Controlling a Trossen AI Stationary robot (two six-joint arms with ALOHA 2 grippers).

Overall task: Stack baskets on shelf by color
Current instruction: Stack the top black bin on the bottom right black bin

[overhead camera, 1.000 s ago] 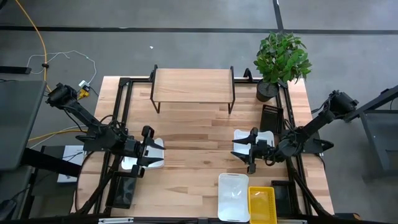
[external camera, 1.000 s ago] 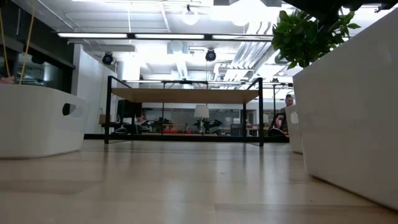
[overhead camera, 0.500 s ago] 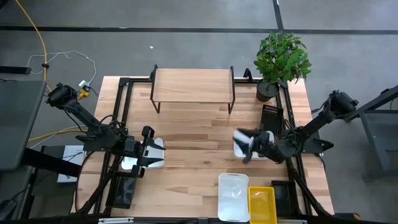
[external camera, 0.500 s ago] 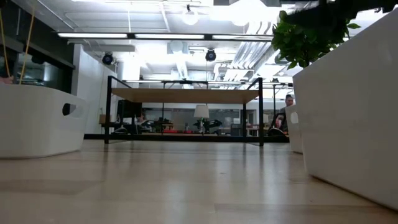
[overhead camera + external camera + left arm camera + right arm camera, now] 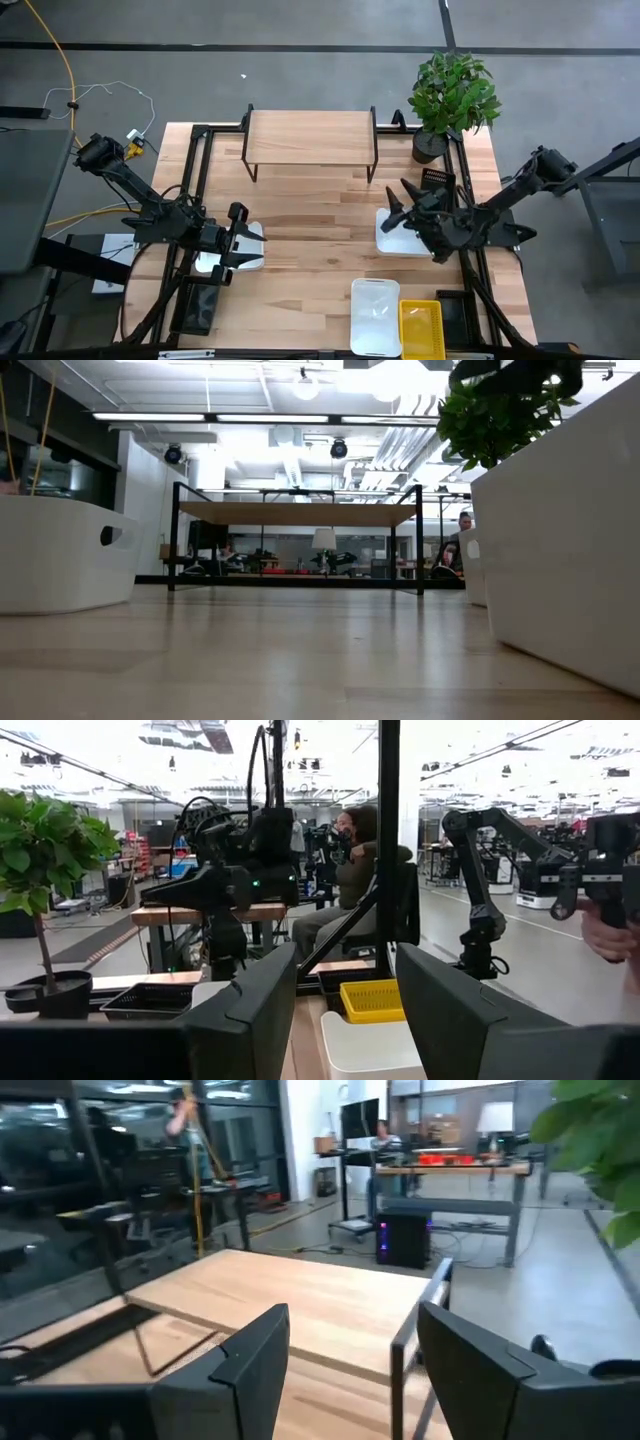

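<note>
Shelf (image 5: 310,136) stands at the far middle of the wooden table (image 5: 310,260), its light top bare, black legs on the boards; the low view shows it side-on, far across the table. Several baskets lie on the table, none on the shelf. White basket (image 5: 245,246) sits at the left side under the left gripper (image 5: 236,243), whose fingers stand apart above it; whether they touch it I cannot tell. Second white basket (image 5: 392,236) lies right of centre, partly covered by the right gripper (image 5: 400,205), which hangs over its far edge, angled toward the shelf, fingers spread wide and holding nothing. Right wrist view looks past both dark fingers (image 5: 250,1365) at the shelf top. Third white basket (image 5: 375,316) rests at the near edge, long side just beside a yellow basket (image 5: 421,328). Potted plant (image 5: 452,95) stands at the far right corner, near a black tray (image 5: 435,188). Left wrist view shows a seated person (image 5: 350,870) beyond the table.
</note>
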